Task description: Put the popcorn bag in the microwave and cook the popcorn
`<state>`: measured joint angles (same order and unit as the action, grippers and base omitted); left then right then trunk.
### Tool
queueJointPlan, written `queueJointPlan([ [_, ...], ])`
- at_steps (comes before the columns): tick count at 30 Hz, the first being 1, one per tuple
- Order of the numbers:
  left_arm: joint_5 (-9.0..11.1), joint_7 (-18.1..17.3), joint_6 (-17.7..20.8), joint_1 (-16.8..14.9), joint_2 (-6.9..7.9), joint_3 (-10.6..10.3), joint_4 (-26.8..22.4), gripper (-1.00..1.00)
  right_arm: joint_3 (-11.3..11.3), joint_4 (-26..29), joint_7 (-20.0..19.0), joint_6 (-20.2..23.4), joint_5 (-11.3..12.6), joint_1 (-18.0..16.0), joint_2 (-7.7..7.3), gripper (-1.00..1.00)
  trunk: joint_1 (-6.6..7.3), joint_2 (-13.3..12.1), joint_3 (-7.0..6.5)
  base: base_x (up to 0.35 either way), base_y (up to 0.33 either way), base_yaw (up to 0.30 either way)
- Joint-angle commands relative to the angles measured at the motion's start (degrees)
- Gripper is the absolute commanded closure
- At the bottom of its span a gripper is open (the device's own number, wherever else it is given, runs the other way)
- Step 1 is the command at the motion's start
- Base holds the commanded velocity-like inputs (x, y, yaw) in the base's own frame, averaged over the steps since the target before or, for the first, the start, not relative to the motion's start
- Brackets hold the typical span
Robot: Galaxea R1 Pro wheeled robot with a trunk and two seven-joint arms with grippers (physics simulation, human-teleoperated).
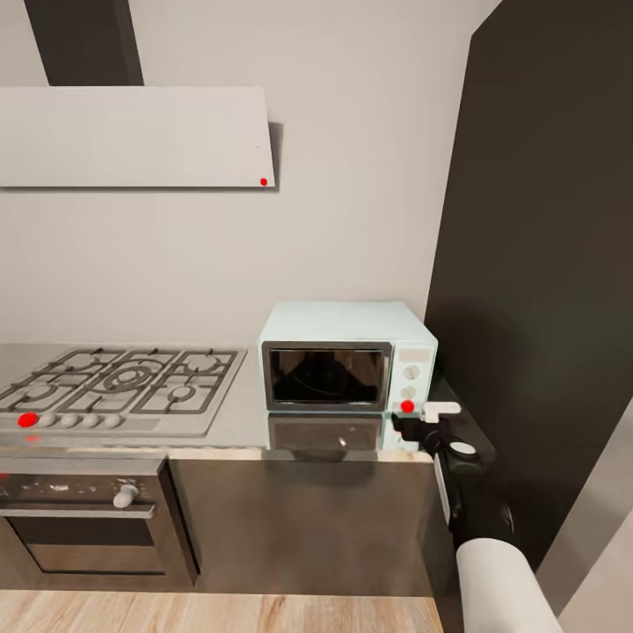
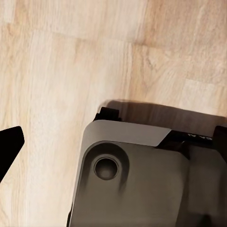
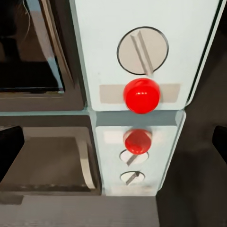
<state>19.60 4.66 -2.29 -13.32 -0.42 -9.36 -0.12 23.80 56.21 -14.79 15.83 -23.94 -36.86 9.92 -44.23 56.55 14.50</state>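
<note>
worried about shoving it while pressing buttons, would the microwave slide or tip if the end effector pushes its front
The microwave is boxy and wider than tall, sitting flat, so tipping seems unlikely. The countertop mirrors it, which suggests a smooth slab, so a hard push might slide it back. The right end effector is near the red button; a light press is probably safest.

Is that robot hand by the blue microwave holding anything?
No. The right gripper is open and empty, just in front of the microwave and its red button.
</note>
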Motion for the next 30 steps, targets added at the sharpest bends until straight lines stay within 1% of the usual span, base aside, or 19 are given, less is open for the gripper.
queueJointPlan([
  [1, 0.4, 0.2, -0.2, 0.0, -0.02, -0.5, 0.0, -1.0, 0.3, -0.3, -0.5, 0.2, -0.6, -0.1, 0.08, -1.0, -0.01, 0.1, 0.08, 0.003, 0.0, 0.0],
  [2, 0.4, 0.2, -0.2, 0.0, -0.02, -0.5, 0.0, -1.0, 0.3, -1.2, -0.4, 0.2, -0.6, -0.1, -0.88, -1.0, -0.01, 0.1, 0.08, 0.001, 0.0, 0.0],
  [4, 0.4, 0.2, -0.2, 0.0, -0.02, -0.5, 0.0, -1.0, 0.3, -1.6, -0.4, 0.2, -0.6, -0.1, -1.74, -1.0, -0.01, 0.1, 0.08, 0.0, 0.0, 0.0],
  [6, 0.4, 0.2, -0.2, 0.0, -0.02, -0.5, 0.0, -1.0, 0.3, -1.8, -0.3, 0.1, -0.6, -0.1, -2.26, -1.0, -0.01, 0.1, 0.08, 0.0, 0.0, 0.0],
  [9, 0.5, 0.2, -0.2, 0.0, -0.07, -0.5, 0.0, -1.0, 0.3, -1.9, -0.4, 0.1, -0.6, -0.1, -2.47, -1.0, -0.01, 0.1, 0.08, 0.0, 0.0, 0.0],
  [13, 0.5, 0.2, -0.2, 0.0, -0.1, -0.5, 0.0, -1.0, 0.2, -1.9, -0.7, 0.1, -0.7, -0.1, -3.39, -1.0, -0.01, 0.1, 0.08, 0.045, 0.0, 0.0],
  [18, 0.5, 0.2, -0.2, 0.0, -0.05, -0.5, 0.0, -1.0, 0.2, -2.0, -0.5, 0.1, -0.6, -0.1, -3.49, -1.0, -0.01, 0.1, 0.08, 0.186, 0.0, 0.0],
  [30, 0.5, 0.2, -0.2, 0.0, -0.02, -0.5, 0.0, -1.0, 0.2, -2.0, -0.4, 0.1, -0.6, -0.1, -3.52, -1.0, -0.01, 0.1, 0.08, 0.028, 0.0, 0.0],
])
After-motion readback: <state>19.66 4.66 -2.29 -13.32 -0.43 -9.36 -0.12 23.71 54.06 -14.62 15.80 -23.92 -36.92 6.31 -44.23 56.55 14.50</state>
